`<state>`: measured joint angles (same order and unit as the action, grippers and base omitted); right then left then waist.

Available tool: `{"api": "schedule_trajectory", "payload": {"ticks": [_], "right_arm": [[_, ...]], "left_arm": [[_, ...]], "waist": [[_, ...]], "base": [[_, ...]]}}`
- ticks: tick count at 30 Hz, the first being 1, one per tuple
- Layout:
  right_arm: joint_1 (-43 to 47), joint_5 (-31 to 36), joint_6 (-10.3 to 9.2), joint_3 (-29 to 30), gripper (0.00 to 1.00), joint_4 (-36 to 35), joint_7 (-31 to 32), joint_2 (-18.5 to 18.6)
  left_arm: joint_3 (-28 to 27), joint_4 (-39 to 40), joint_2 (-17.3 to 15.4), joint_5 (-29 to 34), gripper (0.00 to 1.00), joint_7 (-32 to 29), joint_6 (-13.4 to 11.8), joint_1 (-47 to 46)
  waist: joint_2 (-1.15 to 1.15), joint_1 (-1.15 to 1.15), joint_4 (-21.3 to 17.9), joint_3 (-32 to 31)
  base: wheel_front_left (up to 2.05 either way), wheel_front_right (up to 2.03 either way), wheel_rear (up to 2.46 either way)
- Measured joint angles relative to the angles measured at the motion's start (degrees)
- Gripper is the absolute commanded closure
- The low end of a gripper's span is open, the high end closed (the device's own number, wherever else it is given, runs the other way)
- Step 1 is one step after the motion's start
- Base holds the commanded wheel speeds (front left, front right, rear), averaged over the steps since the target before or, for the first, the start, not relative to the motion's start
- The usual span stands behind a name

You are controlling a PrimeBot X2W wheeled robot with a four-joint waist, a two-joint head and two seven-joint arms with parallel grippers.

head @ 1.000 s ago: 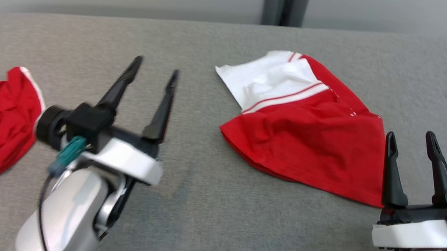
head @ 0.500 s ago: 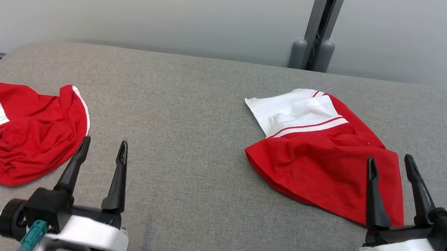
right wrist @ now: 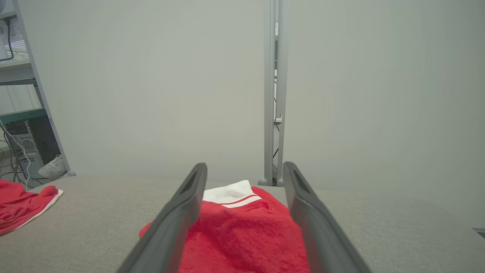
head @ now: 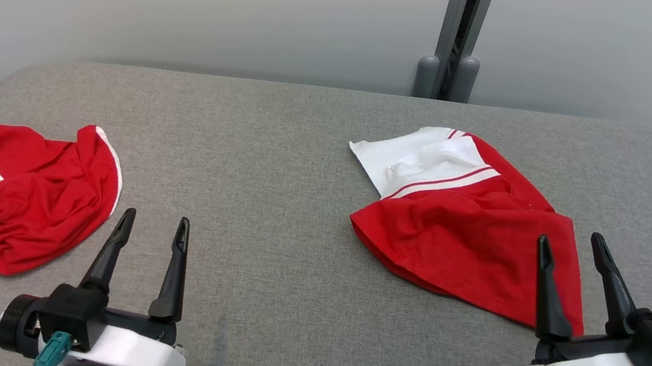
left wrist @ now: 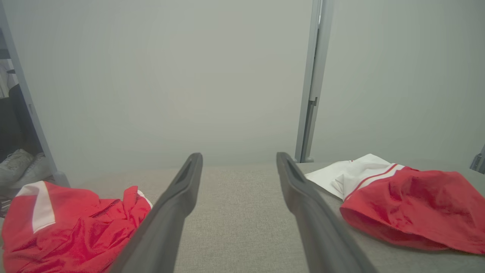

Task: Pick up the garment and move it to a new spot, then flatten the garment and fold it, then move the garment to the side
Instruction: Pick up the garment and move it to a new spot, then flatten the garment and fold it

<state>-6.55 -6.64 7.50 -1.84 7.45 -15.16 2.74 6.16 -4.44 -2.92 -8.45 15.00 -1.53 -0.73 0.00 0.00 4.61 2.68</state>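
surface: grey fabric table (head: pixel 279 158) | left: crumpled red garment (head: pixel 28 194), white stripe | right: red-and-white garment (head: pixel 469 240), lying flatter | garments well apart

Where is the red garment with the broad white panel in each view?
Head view: the red garment with the broad white panel lies right of centre.
Left wrist view: the garment, lower right.
Right wrist view: the garment, bottom centre.
Shared landmark: the grey upright post behind it.

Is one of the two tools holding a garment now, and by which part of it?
Nothing is held: the left tool and the right tool are both open and empty.
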Motion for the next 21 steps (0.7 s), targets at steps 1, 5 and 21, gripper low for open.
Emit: {"api": "schedule_trajectory", "payload": {"ticks": [1, 5, 21], "right_arm": [[0.0, 0.0, 0.0, 0.3, 0.0, 0.2, 0.0, 0.0], [-0.1, -1.8, 0.0, 1.5, 0.0, 1.0, 0.0, 0.1], [-0.9, -1.8, 0.0, 1.7, 0.0, 1.4, 0.0, 0.0]], "left_arm": [[0.1, -0.1, 0.0, 0.1, 0.0, 0.0, 0.1, 0.0], [1.3, -2.1, 0.1, 0.1, 0.0, 0.0, 1.1, 0.0], [3.2, -3.2, 0.1, -0.2, 0.0, 0.0, 1.0, -1.0]], "waist": [[0.0, 0.0, -0.1, 0.1], [0.0, 0.0, -0.3, 0.5], [0.0, 0.0, -0.4, 1.5]], "base": [[0.0, 0.0, 0.0], [0.0, 0.0, 0.0], [0.0, 0.0, 0.0]]}}
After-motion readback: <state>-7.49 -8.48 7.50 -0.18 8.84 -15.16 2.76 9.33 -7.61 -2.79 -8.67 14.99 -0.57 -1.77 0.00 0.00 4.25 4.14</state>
